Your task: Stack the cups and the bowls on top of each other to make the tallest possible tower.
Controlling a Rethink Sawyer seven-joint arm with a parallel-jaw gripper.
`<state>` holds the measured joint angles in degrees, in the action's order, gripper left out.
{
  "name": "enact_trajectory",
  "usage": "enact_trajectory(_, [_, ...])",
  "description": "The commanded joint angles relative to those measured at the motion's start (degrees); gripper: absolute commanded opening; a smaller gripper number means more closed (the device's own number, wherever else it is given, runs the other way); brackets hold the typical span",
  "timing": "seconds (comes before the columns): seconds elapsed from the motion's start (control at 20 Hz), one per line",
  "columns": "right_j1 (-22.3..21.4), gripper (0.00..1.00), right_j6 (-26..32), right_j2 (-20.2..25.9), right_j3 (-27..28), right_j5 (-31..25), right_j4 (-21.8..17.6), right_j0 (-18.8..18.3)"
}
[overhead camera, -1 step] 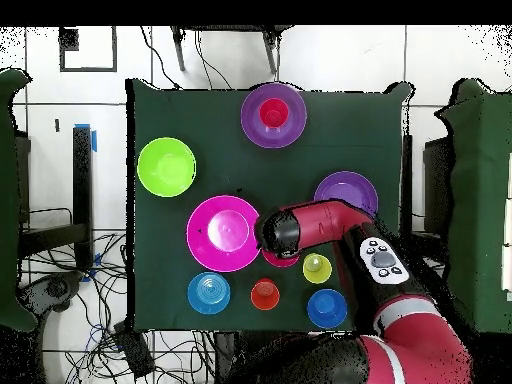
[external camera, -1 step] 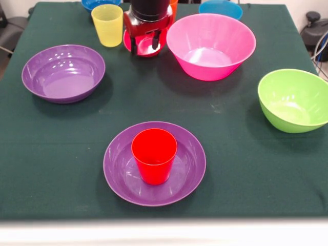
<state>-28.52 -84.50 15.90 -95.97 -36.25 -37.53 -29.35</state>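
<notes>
The gripper (external camera, -1 step: 147, 45) hangs low over the small crimson bowl (external camera, -1 step: 129, 42) at the far side of the table (external camera, -1 step: 225, 118), between the yellow cup (external camera, -1 step: 107, 24) and the big pink bowl (external camera, -1 step: 211, 45); its two short dark fingers seem to straddle or touch the bowl's rim, but from either view I cannot tell whether they are spread or clamped on it. The tower so far is only the red cup (external camera, -1 step: 154, 155) standing upright in the middle of a shallow purple bowl (external camera, -1 step: 119, 174) near the front edge. The second purple bowl (external camera, -1 step: 63, 72) sits alone to one side, the lime green bowl (external camera, -1 step: 293, 100) well apart at the other, and the overhead view shows the light blue bowl (overhead camera, -1 step: 208, 292), the orange cup (overhead camera, -1 step: 264, 294) and the dark blue bowl (overhead camera, -1 step: 327, 308) in a row along the robot's edge. All of these look like thin, glossy, rigid plastic: probably very light, smooth enough to slip, and easy to tip or skate on the cloth if nudged. The likeliest hold on a bowl is a pinch across its rim, one finger inside and one outside; a cup could be taken the same way at its lip. A light piece held off-centre would likely swing, so a firm, square pinch seems wise.
</notes>
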Motion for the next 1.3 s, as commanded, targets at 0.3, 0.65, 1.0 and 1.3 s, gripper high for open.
enact_trajectory(0.3, [3.85,1.00,-3.71,-2.79,5.70,3.73,-4.57,3.91])
enact_trajectory(0.65, [3.88,0.00,-4.16,-3.34,5.97,5.30,-3.97,4.76])
enact_trajectory(1.0, [3.72,0.00,-5.29,-3.27,5.65,6.77,-2.70,5.51])
enact_trajectory(1.3, [-0.72,0.00,-3.74,-3.94,6.85,0.26,-0.91,6.88])
